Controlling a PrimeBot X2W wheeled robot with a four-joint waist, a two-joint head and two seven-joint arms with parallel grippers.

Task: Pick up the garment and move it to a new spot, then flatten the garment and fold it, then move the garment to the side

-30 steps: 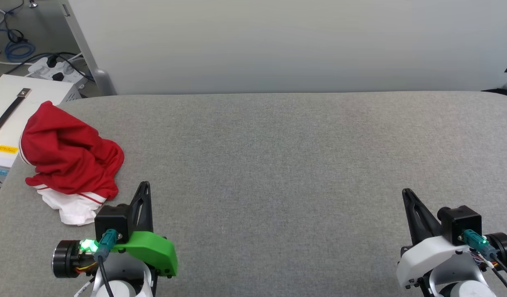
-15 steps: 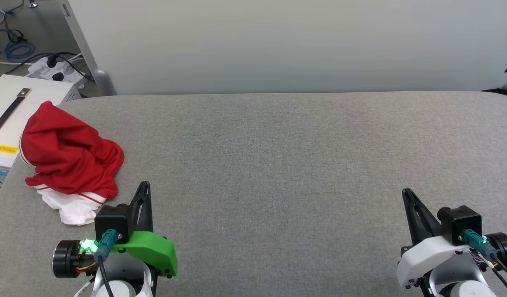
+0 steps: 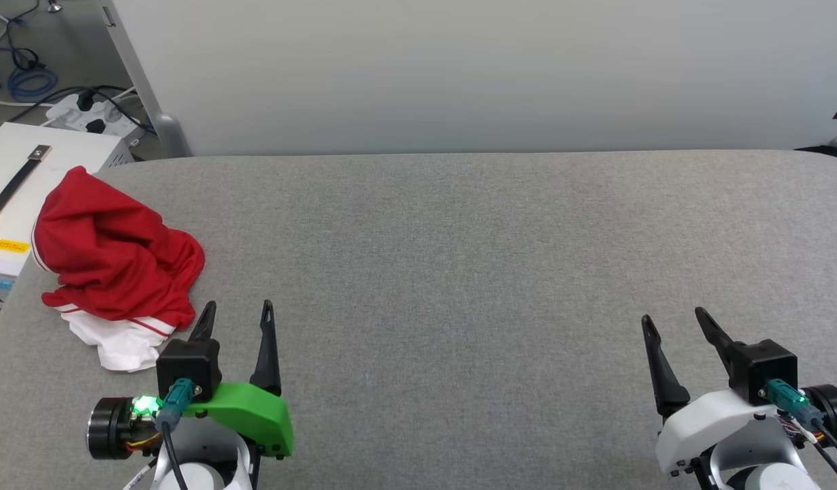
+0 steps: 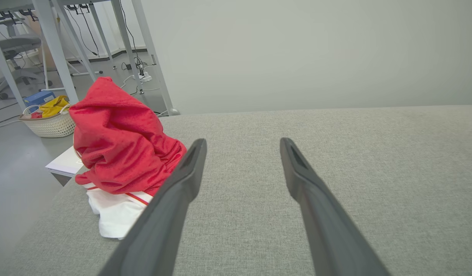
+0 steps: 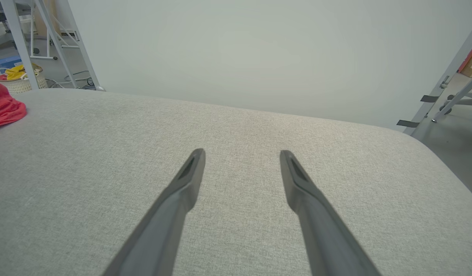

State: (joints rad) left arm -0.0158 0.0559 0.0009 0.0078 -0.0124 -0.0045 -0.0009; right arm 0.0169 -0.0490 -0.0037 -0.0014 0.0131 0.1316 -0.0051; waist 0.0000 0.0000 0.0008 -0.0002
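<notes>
The garment lies crumpled in a red heap at the table's left edge, with a white sleeve and striped trim poking out at its near side. Its lettering is hidden in the folds. In the left wrist view the garment stands just left of my fingers. My left gripper is open and empty, a short way to the right of the heap's near end, apart from it. My right gripper is open and empty at the near right of the table. A red corner of the garment shows at the right wrist view's left edge.
The grey fabric table stretches wide between the two grippers. A white case with a black handle stands beside the table's left edge, behind the heap. A pale wall panel runs along the far edge. A basket sits on the floor.
Both grippers have opened: their fingers were together a moment ago and now stand spread. The garment and the arms have stayed put.
</notes>
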